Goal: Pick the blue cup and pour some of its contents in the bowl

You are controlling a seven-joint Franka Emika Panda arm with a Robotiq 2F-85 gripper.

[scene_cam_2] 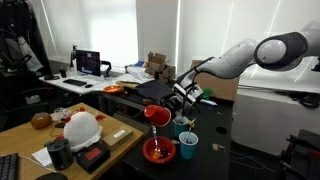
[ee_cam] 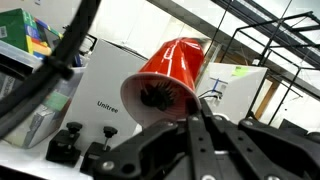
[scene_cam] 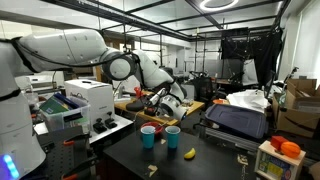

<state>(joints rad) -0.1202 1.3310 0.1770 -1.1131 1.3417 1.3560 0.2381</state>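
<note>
As claw [ee_cam: 192,121] holds red cup [ee_cam: 170,68] tilted, red bowl [scene_cam_2: 148,152] beneath

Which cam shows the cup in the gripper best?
Wrist view: the red cup fills the middle of the frame, clamped in the gripper. An exterior view shows it small, above the bowl.

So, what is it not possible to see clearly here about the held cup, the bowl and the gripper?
Exterior view: whether anything falls from the red cup into the red bowl is too small to tell.
Wrist view: the cup fills the middle; its contents show only as dark, and the bowl is outside the frame.
Exterior view: what the blue cup holds is too small to see.
Exterior view: the gripper is dark, its jaws hidden by the cup.
</note>
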